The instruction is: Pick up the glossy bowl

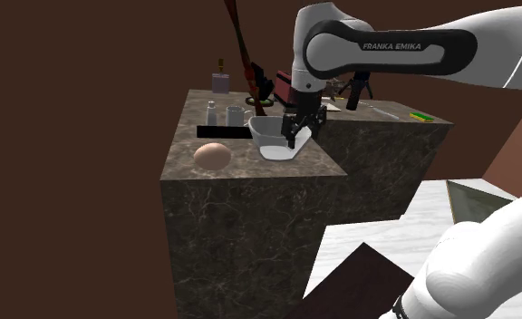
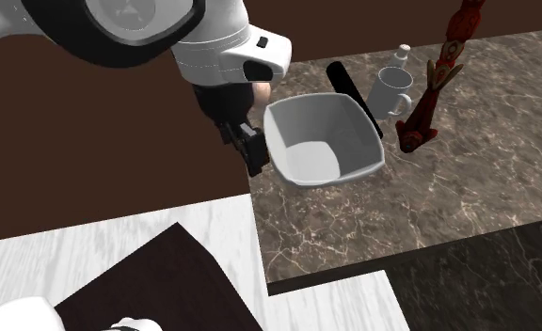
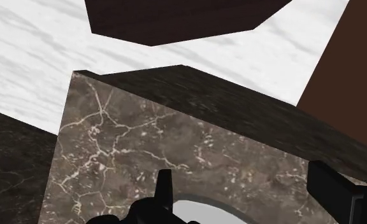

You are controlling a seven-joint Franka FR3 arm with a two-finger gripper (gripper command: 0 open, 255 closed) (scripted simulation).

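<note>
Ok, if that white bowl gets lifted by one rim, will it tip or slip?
Likely rigid: the white bowl has crisp thin walls. Its smooth surface may slip. Held at one rim by the gripper, it would probably tilt.

Shoulder view distant and oblique, second exterior view close overhead, wrist view downward; veined counter shared.
</note>
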